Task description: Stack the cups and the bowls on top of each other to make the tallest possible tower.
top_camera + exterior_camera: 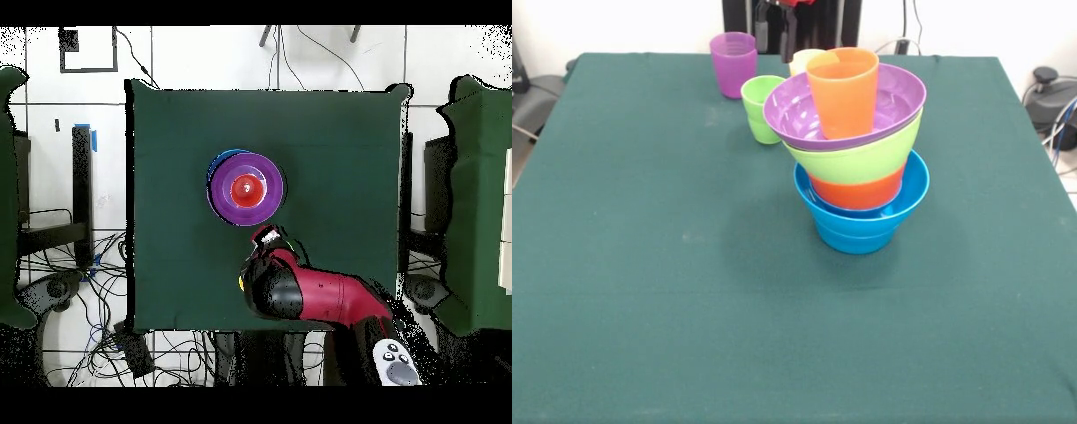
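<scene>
While the gripper (774, 31) hangs at the far edge of the tabletop (644, 265), only its dark tips show, and I cannot tell how it is set. Well forward of it stands the tower (858, 150): a blue bowl (856, 225) at the bottom, then an orange bowl (858, 193), a lime green bowl (861, 159), a tilted purple bowl (794, 110), and an orange cup (843, 93) on top. Just below the gripper stand a purple cup (733, 64), a green cup (759, 108), and a yellow cup (802, 60), mostly hidden behind the tower.
</scene>
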